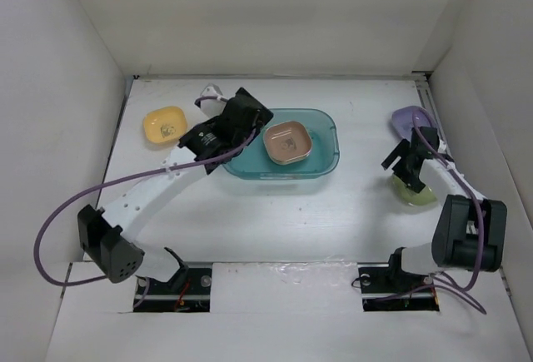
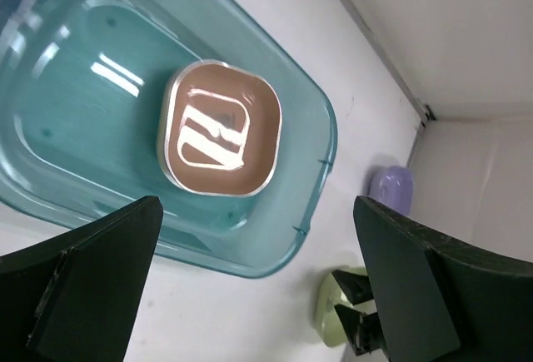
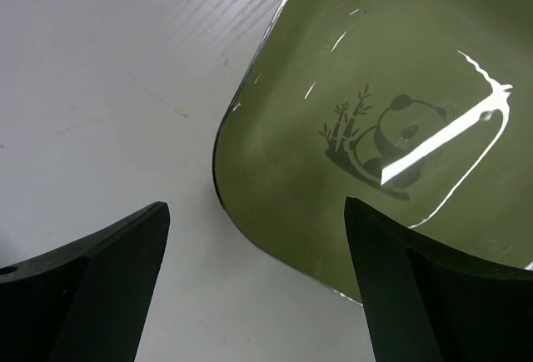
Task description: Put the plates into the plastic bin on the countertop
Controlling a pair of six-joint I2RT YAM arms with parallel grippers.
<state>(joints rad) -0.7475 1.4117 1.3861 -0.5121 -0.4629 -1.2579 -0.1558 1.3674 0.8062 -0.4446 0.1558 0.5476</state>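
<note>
Two arms reach forward: right gripper [image 1: 408, 166] [image 3: 254, 208], jaws wide, hangs above a pale green rounded-square plastic plate [image 1: 420, 195] [image 3: 391, 112] on the white countertop [image 1: 291, 220], its panda print [image 3: 379, 141] visible only by wrist camera; left gripper [image 1: 250, 112] [image 2: 258, 204], equally spread, hovers at the translucent teal plastic bin [image 1: 329, 141] [image 2: 316, 129] holding a beige plate [image 1: 287, 142] [image 2: 221, 129]; yellow plate [image 1: 164, 124] left, lavender plate [image 1: 410, 117] [image 2: 391, 187] far right

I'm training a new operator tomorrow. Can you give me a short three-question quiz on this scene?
1. True or false: the beige plate lies on the countertop, outside the plastic bin.
2. Which plate lies below the right gripper? A yellow, B pale green, C lavender.
3. Fill in: the jaws of the left gripper stand ___.
Key: 1 false; 2 B, the pale green plate; 3 open.
</note>
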